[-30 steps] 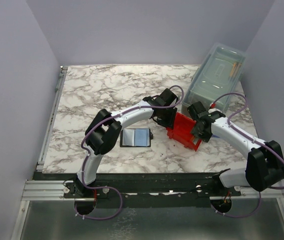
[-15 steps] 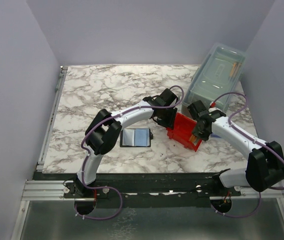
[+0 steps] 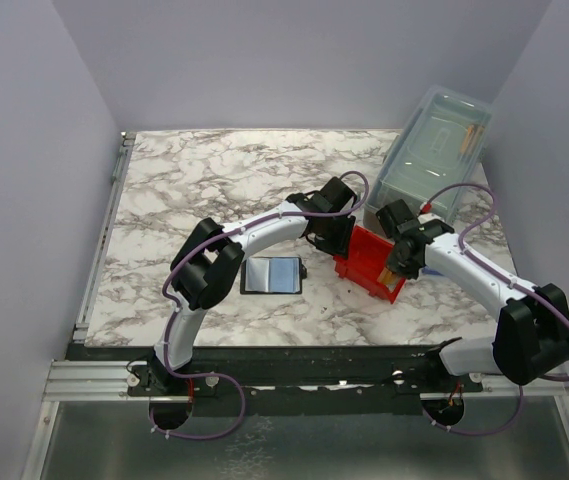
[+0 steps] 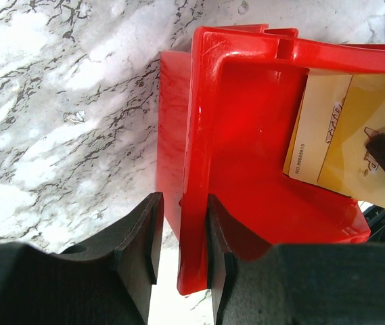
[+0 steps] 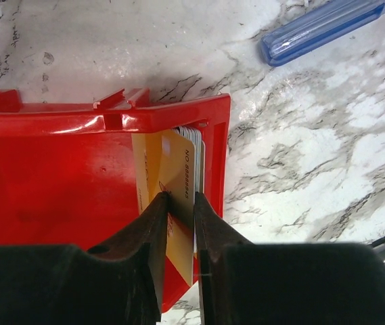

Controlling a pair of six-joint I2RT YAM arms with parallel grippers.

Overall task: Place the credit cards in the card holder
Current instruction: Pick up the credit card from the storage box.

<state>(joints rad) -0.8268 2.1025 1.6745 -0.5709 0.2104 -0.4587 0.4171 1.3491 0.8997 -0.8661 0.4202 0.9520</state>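
Credit cards point(image 5: 168, 166), judged thin, stiff and slick, are stood on edge at centre frame in a red bin point(image 5: 57, 169), best pinched by the exposed edge. They are nipped by the right gripper point(image 5: 178, 203), its fingers nearly closed; the bin wall is clamped by the left gripper point(image 4: 180, 213).

From my seat, the bin point(image 3: 369, 262) sits on the worktop point(image 3: 214, 180) right of centre. The card holder point(image 3: 272, 275) lies open just left of it, apart from it. The lidded box point(image 3: 434, 150) stands behind the bin, toward the far right corner. Inside the bin the credit cards point(image 5: 172, 183) stand on edge against its right end wall. My left tool point(image 4: 180, 233) straddles the bin's left wall, one finger inside and one outside. My right tool point(image 5: 180, 206) reaches into the bin, a finger pressed to each side of the credit cards.
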